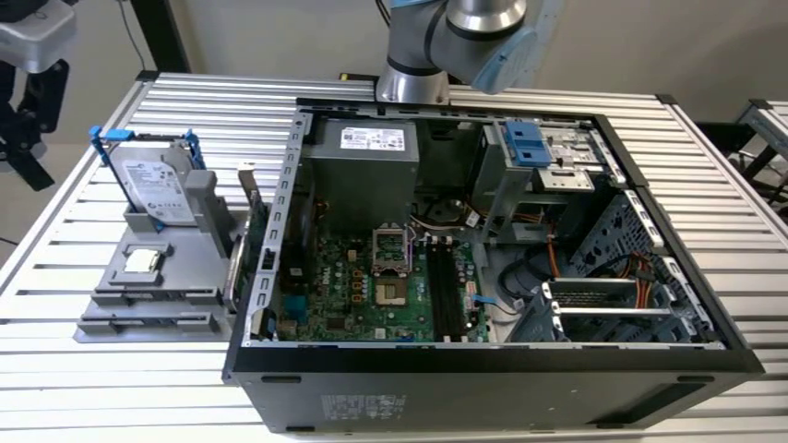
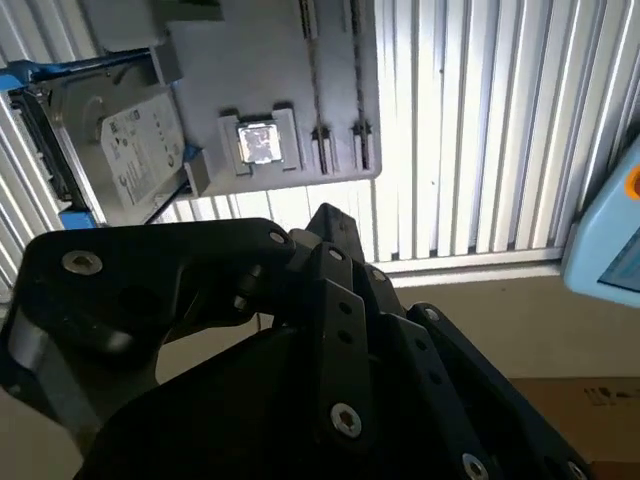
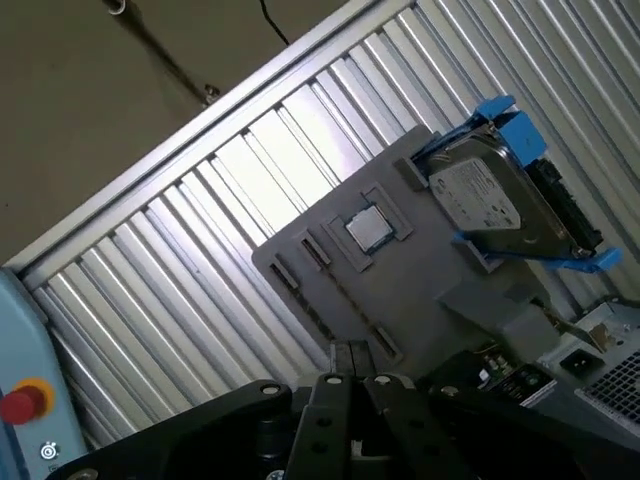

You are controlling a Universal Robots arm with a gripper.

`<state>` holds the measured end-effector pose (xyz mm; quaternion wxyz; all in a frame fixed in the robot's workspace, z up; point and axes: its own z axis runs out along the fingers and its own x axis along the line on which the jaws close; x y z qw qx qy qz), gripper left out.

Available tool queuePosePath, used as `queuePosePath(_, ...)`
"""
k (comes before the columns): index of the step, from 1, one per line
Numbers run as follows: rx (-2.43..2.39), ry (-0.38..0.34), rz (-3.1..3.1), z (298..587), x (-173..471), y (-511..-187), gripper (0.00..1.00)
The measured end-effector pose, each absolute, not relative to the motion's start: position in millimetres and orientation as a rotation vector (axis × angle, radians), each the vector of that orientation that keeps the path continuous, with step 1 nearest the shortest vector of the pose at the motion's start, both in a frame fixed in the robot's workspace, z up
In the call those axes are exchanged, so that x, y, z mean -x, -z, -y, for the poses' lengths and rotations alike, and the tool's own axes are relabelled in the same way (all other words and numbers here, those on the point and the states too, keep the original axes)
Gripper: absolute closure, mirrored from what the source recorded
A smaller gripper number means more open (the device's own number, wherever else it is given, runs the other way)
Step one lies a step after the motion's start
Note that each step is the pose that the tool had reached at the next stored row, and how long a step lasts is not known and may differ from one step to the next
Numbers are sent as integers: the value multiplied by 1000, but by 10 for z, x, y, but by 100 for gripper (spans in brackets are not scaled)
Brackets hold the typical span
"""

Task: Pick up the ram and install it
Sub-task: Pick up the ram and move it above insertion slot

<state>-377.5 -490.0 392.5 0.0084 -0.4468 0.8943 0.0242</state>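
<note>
well apart, ram [image 1: 251, 217] and end effector [image 3: 352, 358]

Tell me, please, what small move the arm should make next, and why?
I would probably lower the black tool toward a ram stick, which seems to stand on edge in one of the two long slots at the front of the grey plastic holder. In both wrist views the tool hangs high above that holder, and the long black motherboard slots look empty.
</note>
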Motion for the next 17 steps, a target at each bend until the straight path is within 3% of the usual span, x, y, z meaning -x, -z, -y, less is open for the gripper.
queuePosePath(17,1858,-73,-2513,4900,3775,-3925,100)
